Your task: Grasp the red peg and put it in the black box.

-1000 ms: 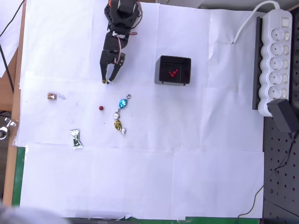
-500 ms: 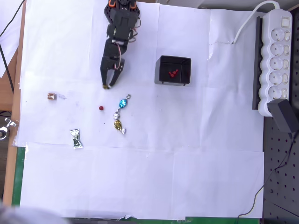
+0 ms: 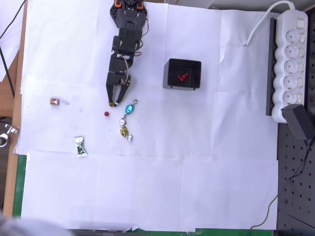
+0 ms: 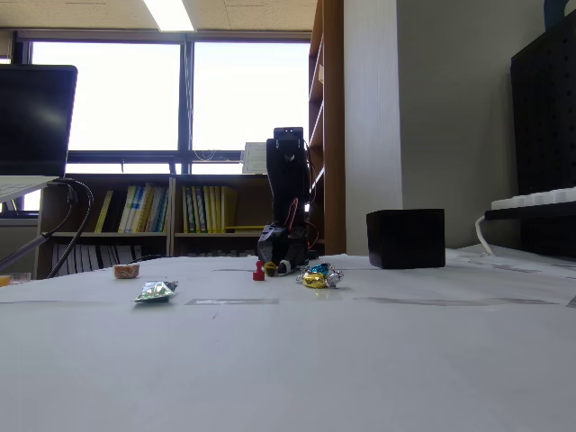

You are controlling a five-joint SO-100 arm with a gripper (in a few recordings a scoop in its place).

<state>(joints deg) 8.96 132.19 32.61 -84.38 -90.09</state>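
- Overhead view: tool [image 3: 115,100] has its fingers almost shut, tips pointing down the picture, nothing between them.
- Red peg [image 3: 106,113] sits on the white-papered bench [image 3: 147,187], just below and slightly left of the tips, not touching.
- Blue sweet [image 3: 129,108] lies just right of the tool; gold sweet [image 3: 124,131] below it.
- Black box [image 3: 182,74] is well to the right, with small red pieces inside.
- Fixed view: red peg [image 4: 259,271] stands upright in front of the arm [image 4: 287,207]; black box [image 4: 406,238] to the right, well apart. Can't tell the finger gap from here.
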